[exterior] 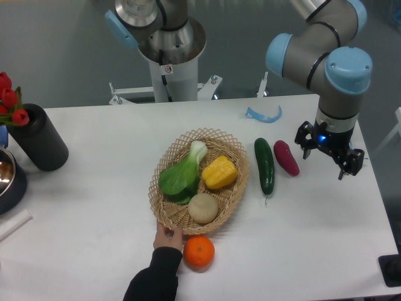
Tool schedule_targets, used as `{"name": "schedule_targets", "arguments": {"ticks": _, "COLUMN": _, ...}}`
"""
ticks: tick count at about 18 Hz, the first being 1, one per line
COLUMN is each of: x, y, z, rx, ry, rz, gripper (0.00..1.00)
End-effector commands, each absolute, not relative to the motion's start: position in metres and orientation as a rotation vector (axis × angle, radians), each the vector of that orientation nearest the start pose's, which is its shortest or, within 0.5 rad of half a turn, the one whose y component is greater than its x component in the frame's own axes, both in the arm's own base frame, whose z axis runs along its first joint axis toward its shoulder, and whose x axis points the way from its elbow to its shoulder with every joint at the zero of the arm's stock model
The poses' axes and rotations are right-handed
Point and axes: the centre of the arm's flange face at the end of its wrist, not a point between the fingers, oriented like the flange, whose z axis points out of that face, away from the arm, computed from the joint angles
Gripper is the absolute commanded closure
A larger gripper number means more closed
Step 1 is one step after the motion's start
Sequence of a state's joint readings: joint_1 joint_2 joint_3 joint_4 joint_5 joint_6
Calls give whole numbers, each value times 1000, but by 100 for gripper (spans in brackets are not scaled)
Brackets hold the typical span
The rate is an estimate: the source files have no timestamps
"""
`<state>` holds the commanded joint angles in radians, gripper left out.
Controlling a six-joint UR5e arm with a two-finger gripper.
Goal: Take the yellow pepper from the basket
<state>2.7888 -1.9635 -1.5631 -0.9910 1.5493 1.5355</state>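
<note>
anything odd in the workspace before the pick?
Yes: a person's hand grips the near rim of the basket, inside the workspace. A blue scrap lies loose at the table's far side. The yellow pepper sits normally in the basket; the gripper is off right.

Arm bent at right, wrist pointing down; tool (330,156) hanging low, fingers spread apart, holding nothing.

yellow pepper (220,172) open above, bok choy (180,176) — beige vegetable (203,207) crowding — hand (168,237) at rim

Grey tubular arm (313,44) with light-blue joint caps, black hand (330,153) lit blue.
</note>
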Motion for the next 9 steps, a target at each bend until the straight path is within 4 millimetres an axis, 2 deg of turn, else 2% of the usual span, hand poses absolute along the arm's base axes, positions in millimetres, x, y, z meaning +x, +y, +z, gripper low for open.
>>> {"name": "schedule_targets", "arguments": {"ticks": 9, "x": -553, "y": 348, "z": 325, "rx": -3031, "ry": 486, "rz": 271, "gripper": 0}}
